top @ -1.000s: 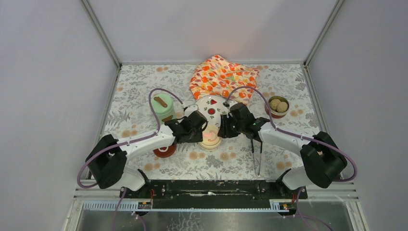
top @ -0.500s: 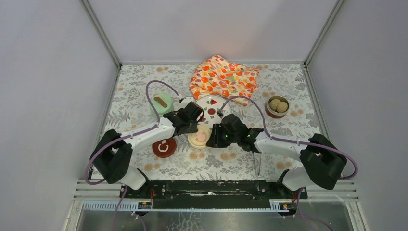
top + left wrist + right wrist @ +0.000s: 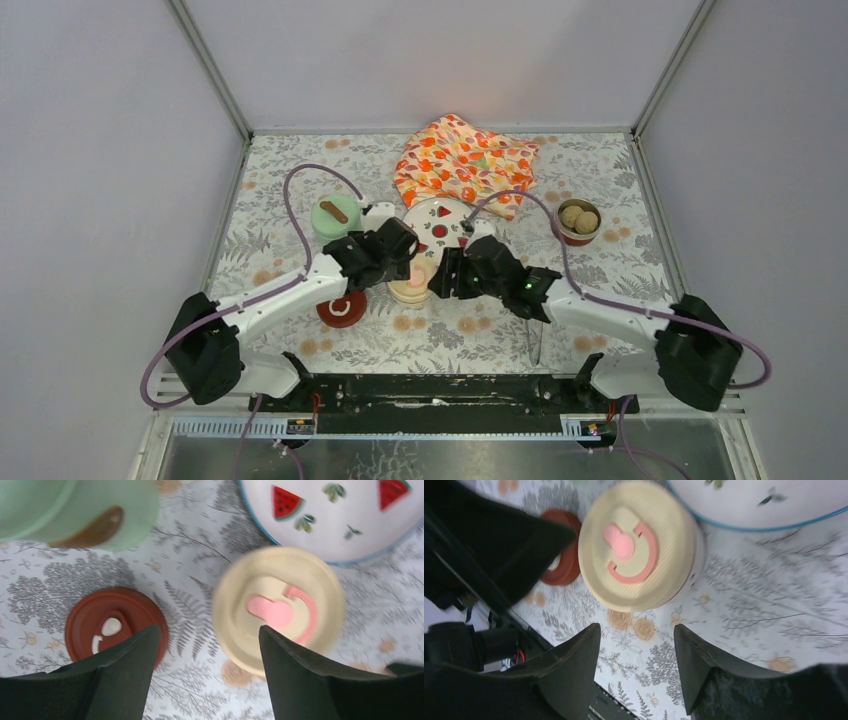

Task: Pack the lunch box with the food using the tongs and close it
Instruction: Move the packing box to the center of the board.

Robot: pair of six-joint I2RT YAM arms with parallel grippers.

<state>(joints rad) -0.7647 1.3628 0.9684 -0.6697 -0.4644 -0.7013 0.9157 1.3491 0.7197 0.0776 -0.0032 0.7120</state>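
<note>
Both tools hang over the middle of the desk [image 3: 480, 335] with nothing in them: the left tool [image 3: 209, 630] has its jaws spread wide and bare, and the right tool [image 3: 636, 627] shows a clear gap between its jaws too. Under and between them sits the cream lid [image 3: 636, 545] with its pink handle. It looks seated on its low pot [image 3: 695, 542], just beside the white plate [image 3: 340, 520], so that pot reads as closed.

The green pot [image 3: 335, 217] on the left side of the desk also wears its lid. That makes two of three shut, by the look of it.

The third is not there yet. The steel bowl [image 3: 575, 238] stands open at the right side of the desk, well apart from both arms, with the beige balls [image 3: 572, 214] showing inside. Its likely cover, the dark red lid [image 3: 115, 625], lies flat on the desk near the left tool.

The plate shows only its printed fruit, with no loose food on it. No orange-red chunks are in view anywhere; whether they are in the closed pots cannot be told.

The tongs [image 3: 537, 335] lie on the desk beside the right arm, in nobody's grip. Packing looks finished — what is left is carrying the red lid across to the open bowl.
</note>
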